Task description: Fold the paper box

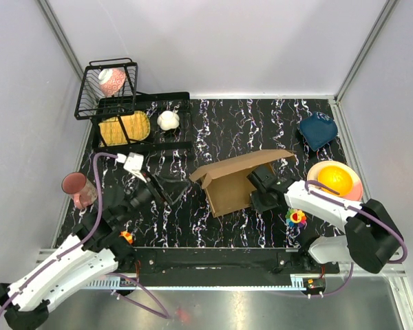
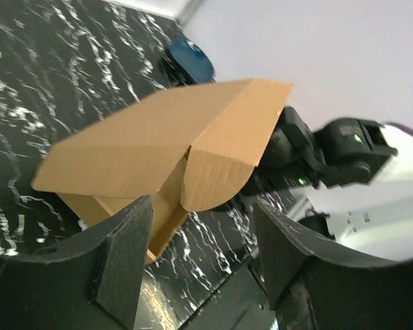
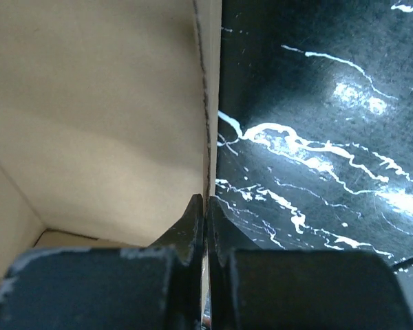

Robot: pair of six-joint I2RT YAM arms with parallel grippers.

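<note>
**A:** Cardboard first: where is the paper box?

**B:** Half raised on the marbled table. It sits straight ahead of the left gripper and is caught in the right gripper. The lid panel slopes over the tray like a roof, and a rounded side flap hangs down facing the left jaws.

**A:** And the pincers themselves?

**B:** The right one is pinched tight on a thin upright wall, one finger on each side of the cardboard's edge. The left one stands with its jaws apart and nothing between them. The box lies just beyond its fingertips, not touching.

**A:** What could go wrong from here?

**B:** Three things, I think. If the left one meets the hanging flap off-centre, the flap may buckle instead of bending at its crease. The right grip holds only the edge of one wall, so a hard shove could tear that wall free. It could also swivel the whole box across the slick table. And the lid could drop before the flap is tucked in, leaving the flap outside.
</note>
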